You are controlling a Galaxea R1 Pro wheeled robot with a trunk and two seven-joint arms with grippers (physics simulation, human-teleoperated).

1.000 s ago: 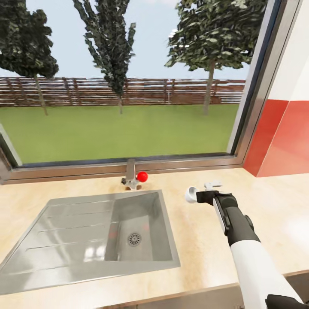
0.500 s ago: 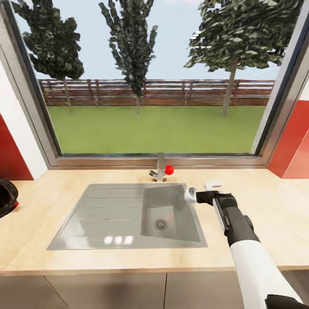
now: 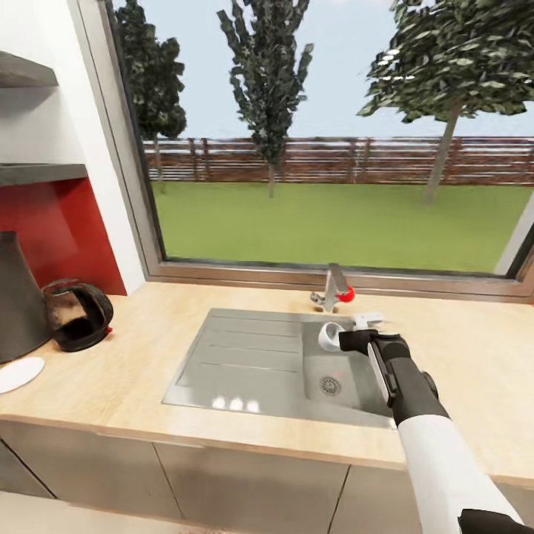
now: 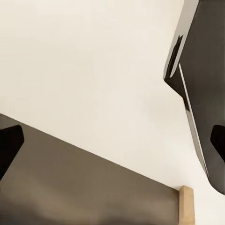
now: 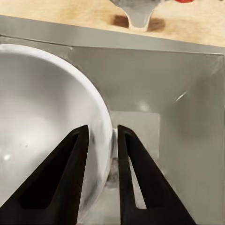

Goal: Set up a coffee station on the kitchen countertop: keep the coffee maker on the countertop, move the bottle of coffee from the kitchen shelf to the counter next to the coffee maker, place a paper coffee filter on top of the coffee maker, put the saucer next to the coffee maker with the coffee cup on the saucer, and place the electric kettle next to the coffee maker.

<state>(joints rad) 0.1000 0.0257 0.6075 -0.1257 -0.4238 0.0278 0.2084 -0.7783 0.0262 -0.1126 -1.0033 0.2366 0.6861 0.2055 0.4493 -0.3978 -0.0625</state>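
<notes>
A: What is held by the right gripper (image 3: 335,339)?

B: The coffee cup (image 3: 328,336) is clamped by its rim. In the right wrist view one dark finger (image 5: 61,180) is seen inside the white bowl (image 5: 42,122) and the other outside, so the wall is pinched between them. The cup is carried in the air above the steel sink (image 3: 245,363), near its right side, just in front of the faucet (image 3: 331,289) with the red knob (image 3: 345,294).

A: And the left gripper?

B: Only dark finger edges (image 4: 9,145) are caught in the left wrist view, against a pale floor and a dark cabinet face. Whether it is apart or together cannot be told.

A: Other task things?

B: At far left on the kitchen countertop (image 3: 133,363) the coffee maker (image 3: 16,300) is cut by the frame edge. The electric kettle (image 3: 76,314) is stood just right of it, apparently touching. The saucer (image 3: 18,373) is laid in front of the coffee maker, near the counter's front edge, well apart from the cup. The kitchen shelf (image 3: 37,173) is seen above, against the red backsplash (image 3: 59,222).
</notes>
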